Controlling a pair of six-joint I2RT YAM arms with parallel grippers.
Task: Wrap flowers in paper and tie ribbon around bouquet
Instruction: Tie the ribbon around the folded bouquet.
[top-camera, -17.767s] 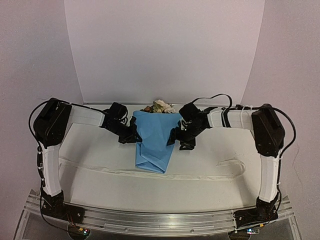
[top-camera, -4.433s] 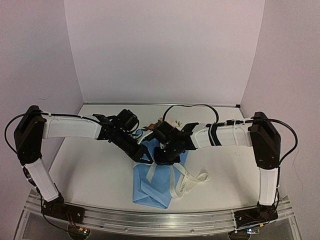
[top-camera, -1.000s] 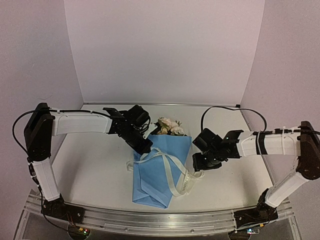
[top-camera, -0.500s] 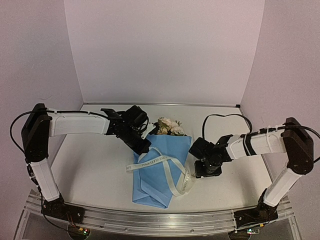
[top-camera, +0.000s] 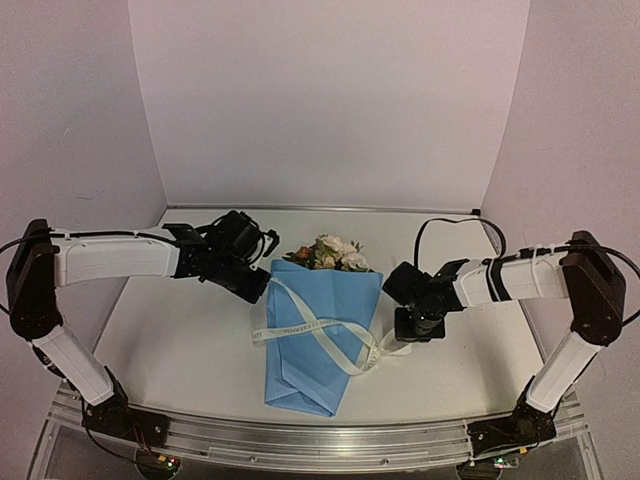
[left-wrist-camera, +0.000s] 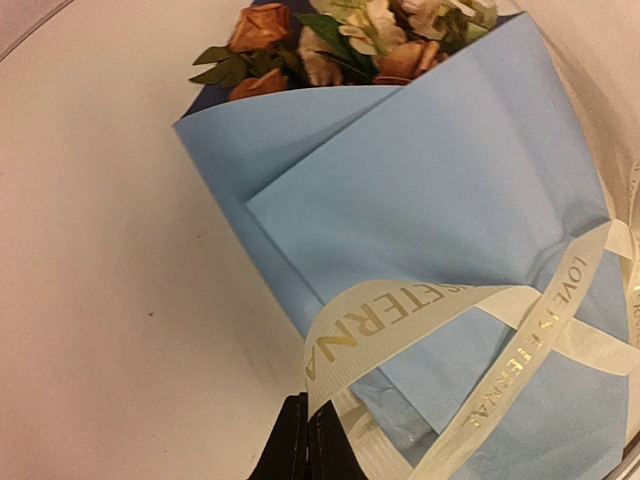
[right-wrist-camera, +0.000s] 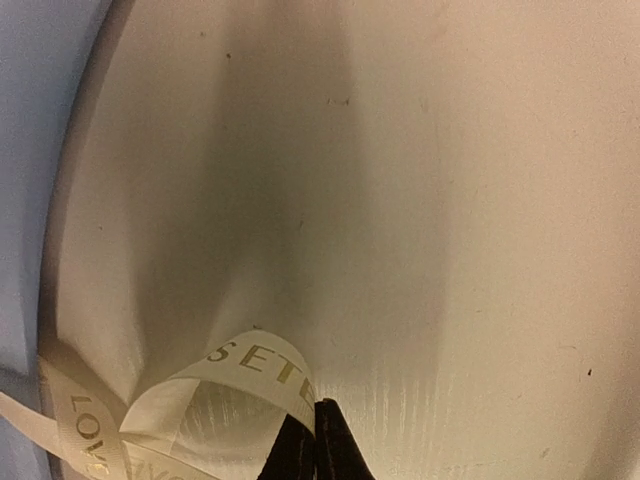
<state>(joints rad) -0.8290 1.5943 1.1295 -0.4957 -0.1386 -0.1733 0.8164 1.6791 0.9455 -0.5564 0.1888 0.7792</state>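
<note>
Pale blue paper (top-camera: 300, 375) wraps the bouquet (top-camera: 345, 300), which lies on the white surface (top-camera: 170, 330) between the two sets of fingers. Its long axis runs across the line joining them, with cream and rust flowers (top-camera: 330, 252) at the far end. A cream ribbon (left-wrist-camera: 400, 312) with gold lettering crosses itself over the bundle's middle. The left fingers (left-wrist-camera: 300, 445) are clamped on one end and the right fingers (right-wrist-camera: 318, 440) pinch the other, each just beside the paper. No knot looks drawn tight yet.

The top view looks down from above and behind; both wrist views closely share the ribbon (left-wrist-camera: 400, 316).
</note>
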